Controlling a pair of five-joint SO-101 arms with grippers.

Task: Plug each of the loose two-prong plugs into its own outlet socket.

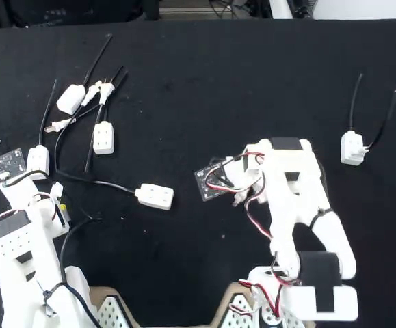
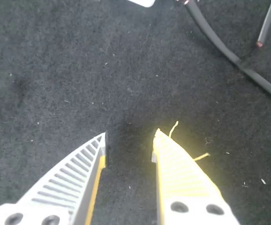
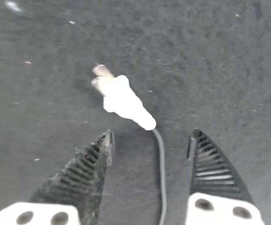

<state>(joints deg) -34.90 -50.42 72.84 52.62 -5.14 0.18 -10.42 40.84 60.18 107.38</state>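
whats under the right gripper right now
A loose white two-prong plug lies on the black mat below the open right gripper, prongs pointing away. Its cord runs back between the fingers; its far end is covered.

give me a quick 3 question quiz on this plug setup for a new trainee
1. True or false: the right hand is shut on the white plug.
2. Between the fingertips of the left hand lies: A) a socket B) bare black table C) a plug
3. Fill in: the plug's cable runs back between the right hand's open ____.
Key: 1 false; 2 B; 3 fingers.
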